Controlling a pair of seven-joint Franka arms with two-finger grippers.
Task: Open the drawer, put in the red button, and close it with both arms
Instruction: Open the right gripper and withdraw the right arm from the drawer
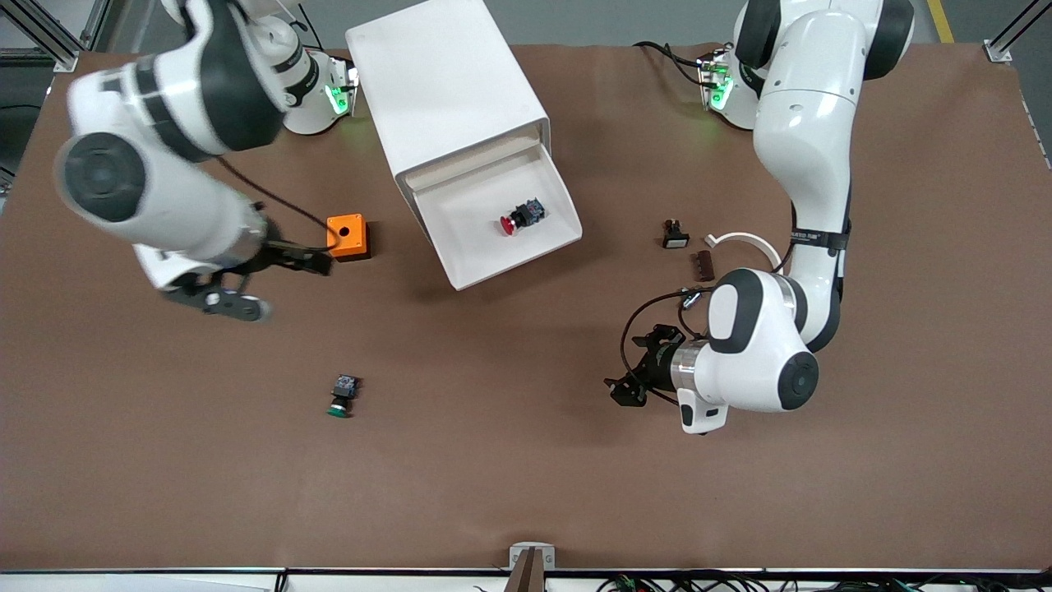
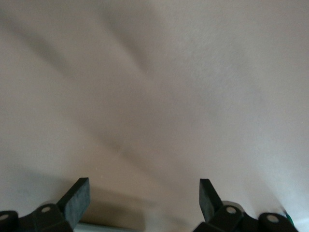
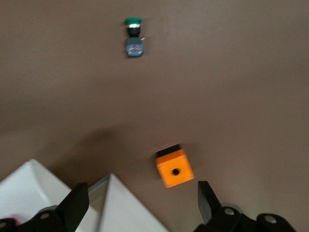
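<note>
The drawer (image 1: pixel 468 238) stands pulled out of the bottom of the white cabinet (image 1: pixel 444 82). The red button (image 1: pixel 518 218) lies inside it on its side. My right gripper (image 1: pixel 312 261) hangs open and empty over the table beside the orange box, toward the right arm's end from the drawer. The right wrist view shows its fingers spread (image 3: pixel 141 193) with a corner of the cabinet in view between them. My left gripper (image 1: pixel 629 386) sits low over bare table toward the left arm's end, open with nothing between its fingers (image 2: pixel 144 189).
A small orange box (image 1: pixel 347 236) (image 3: pixel 175 169) with a hole stands beside the drawer. A green-capped button (image 1: pixel 341 396) (image 3: pixel 133 36) lies nearer the front camera. A black-and-white switch part (image 1: pixel 675 234), a brown piece (image 1: pixel 703 265) and a white curved piece (image 1: pixel 744 241) lie by the left arm.
</note>
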